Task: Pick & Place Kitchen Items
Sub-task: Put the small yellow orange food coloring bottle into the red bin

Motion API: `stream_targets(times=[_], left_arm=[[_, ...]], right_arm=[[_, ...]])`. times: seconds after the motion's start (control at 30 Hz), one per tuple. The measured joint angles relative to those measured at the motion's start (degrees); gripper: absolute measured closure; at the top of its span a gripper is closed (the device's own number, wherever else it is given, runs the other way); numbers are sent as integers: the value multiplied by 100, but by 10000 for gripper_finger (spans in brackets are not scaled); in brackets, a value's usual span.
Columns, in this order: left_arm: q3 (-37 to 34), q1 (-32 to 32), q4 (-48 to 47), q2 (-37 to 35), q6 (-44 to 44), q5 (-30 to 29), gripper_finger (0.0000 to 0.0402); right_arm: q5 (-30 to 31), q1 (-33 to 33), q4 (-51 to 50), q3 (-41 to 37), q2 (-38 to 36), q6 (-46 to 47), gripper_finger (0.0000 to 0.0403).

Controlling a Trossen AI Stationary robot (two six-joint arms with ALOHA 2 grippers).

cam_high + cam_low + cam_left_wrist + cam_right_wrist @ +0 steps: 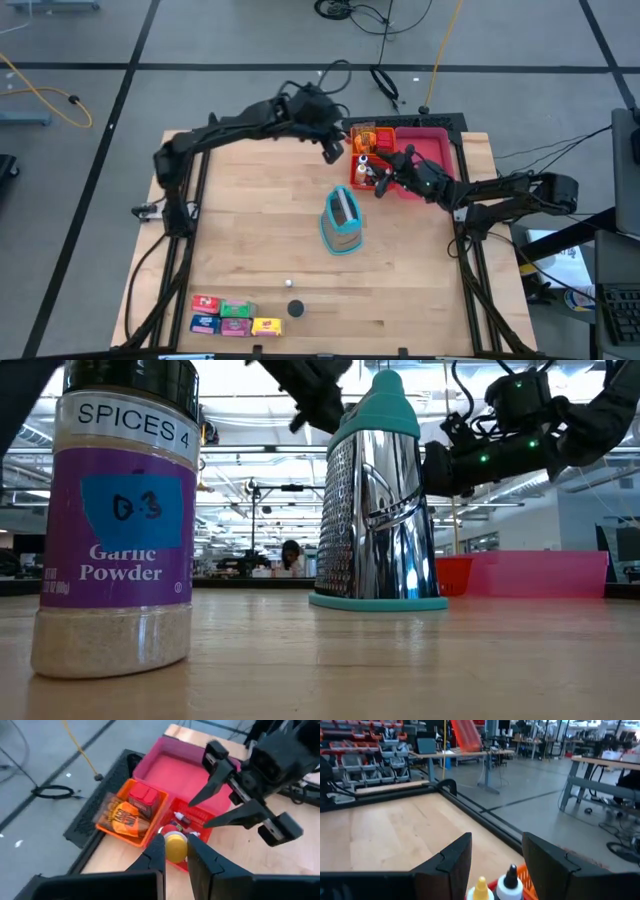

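My left gripper [333,150] hangs just left of the trays at the table's far edge, shut on a small round yellow-topped piece [176,847]. My right gripper [382,178] is open over the small red basket [200,816]. Its fingers stand to either side above a yellow-tipped bottle [481,889] and a black-capped bottle [510,882], apart from both. The red [205,302], green [236,309], blue [204,323] and yellow [266,325] boxes lie flat near the near edge. A black-capped garlic powder bottle [115,520] stands upright beside them [296,309]. My left gripper has the yellow-topped piece [175,851] pinched between its two fingers [156,856]. It is lifted clear just left of the trays. The fingers hide its lower part, so I cannot tell which part they are on.
A teal-framed metal grater [342,222] stands upright mid-table, just on the near side of both grippers. The orange tray [131,812] holds a snack bag and a red box. The pink tray [185,775] lies beside it. Bare wood spreads left and right of the grater.
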Motion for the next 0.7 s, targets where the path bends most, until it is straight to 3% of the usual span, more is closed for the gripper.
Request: stream_targets(times=[0.27, 0.43, 0.7], left_arm=[[421, -7, 96, 656, 119, 166, 367], [414, -27, 275, 750, 70, 417, 366], [412, -296, 582, 747, 91, 457, 366]], right_arm=[[-1, 206, 395, 0, 0, -199, 234], [-5, 262, 754, 19, 0, -333, 234], [-2, 260, 412, 484, -2, -532, 234]])
